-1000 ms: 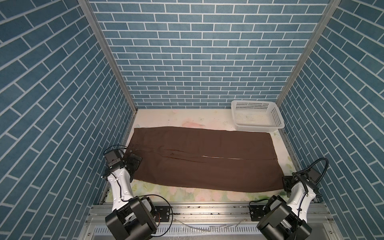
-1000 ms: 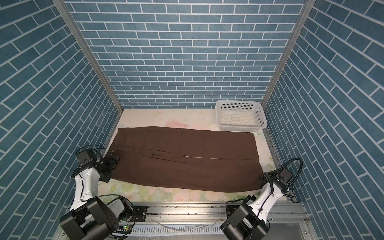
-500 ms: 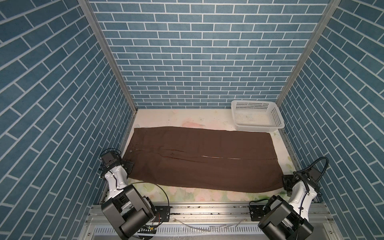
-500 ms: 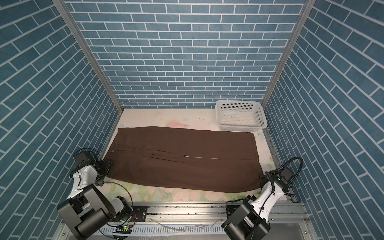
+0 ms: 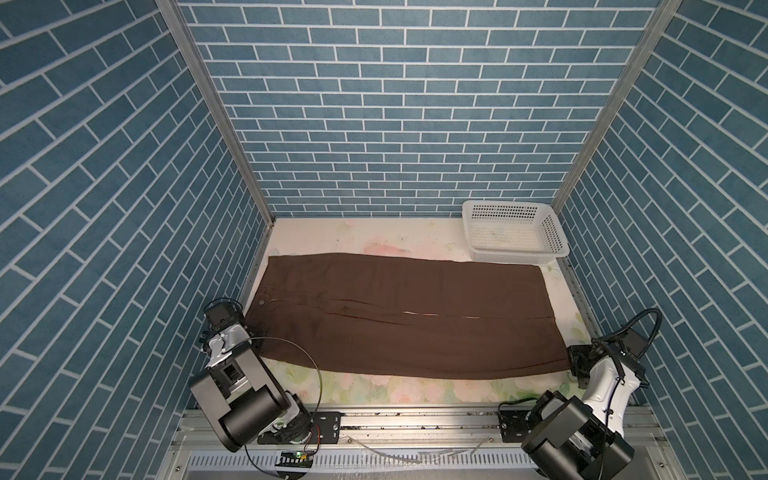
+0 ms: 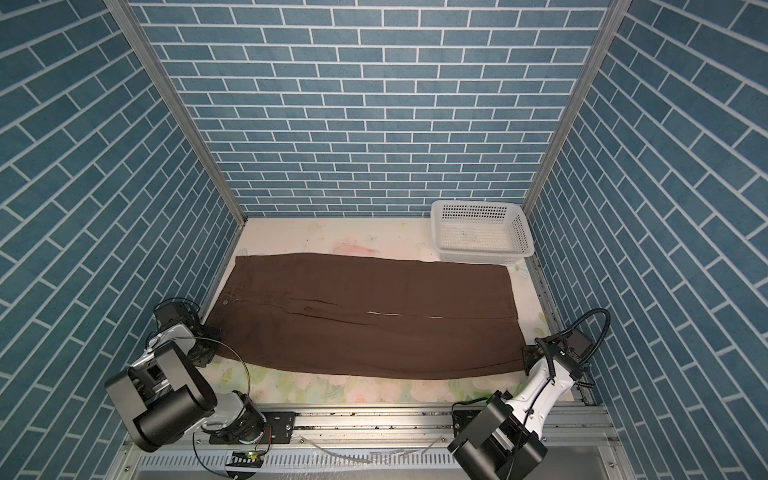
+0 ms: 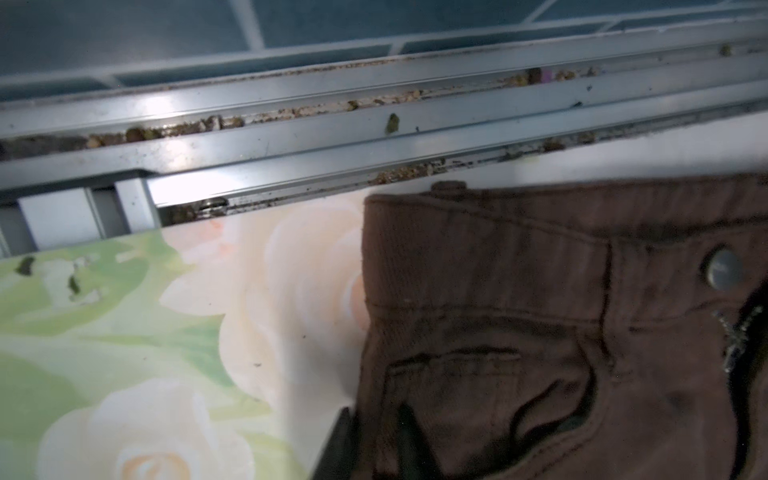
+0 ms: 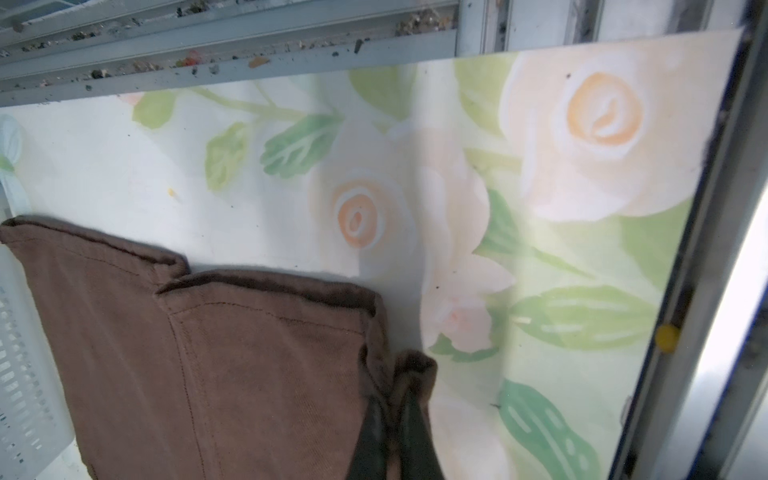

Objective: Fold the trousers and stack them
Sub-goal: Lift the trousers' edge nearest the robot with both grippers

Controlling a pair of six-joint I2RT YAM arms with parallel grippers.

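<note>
The left end effector (image 7: 374, 419) was closing on the trousers (image 5: 399, 316) at the waistband corner; the right end effector (image 8: 392, 405) pinched a hem corner, fabric flat between them.

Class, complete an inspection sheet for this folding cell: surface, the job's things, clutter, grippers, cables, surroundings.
Surface: floral table cover, flat, largely under cloth.
Job's things: trousers spread full length, unfolded, waistband left, hems right.
Clutter: white basket in the far right corner, looks empty; crumbs in the rail.
Grippers: left gripper closing on the near waistband corner; right gripper shut on the near hem corner.
Cables: black cable loops beside the left arm; black hose arcs over the right wrist; no snag seen.
Surroundings: blue brick-pattern walls on three sides.
</note>
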